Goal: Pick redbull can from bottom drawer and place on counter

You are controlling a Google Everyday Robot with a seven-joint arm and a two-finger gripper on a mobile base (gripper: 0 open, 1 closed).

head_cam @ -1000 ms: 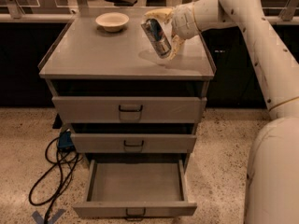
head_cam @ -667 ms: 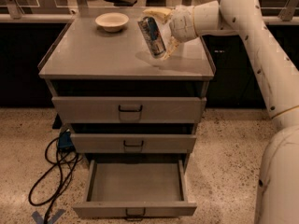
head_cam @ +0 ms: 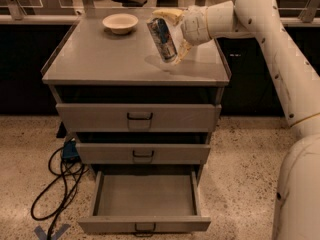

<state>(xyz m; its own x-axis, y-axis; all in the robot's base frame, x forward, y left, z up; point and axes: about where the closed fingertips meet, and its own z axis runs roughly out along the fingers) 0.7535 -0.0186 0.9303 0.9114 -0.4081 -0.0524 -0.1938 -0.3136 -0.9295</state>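
Placing stage now: the gripper [head_cam: 174, 34] pinches the redbull can [head_cam: 162, 39], tilted, low over the counter [head_cam: 100, 59], with the bottom drawer [head_cam: 145, 225] open and empty. Next, I'd say: straighten it, lower it, then let go.

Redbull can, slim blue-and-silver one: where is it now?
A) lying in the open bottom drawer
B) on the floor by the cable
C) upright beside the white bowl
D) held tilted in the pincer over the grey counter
D: the slim blue-and-silver redbull can sits tilted in the pincer over the flat grey metal counter; the open grey bottom drawer holds no can.
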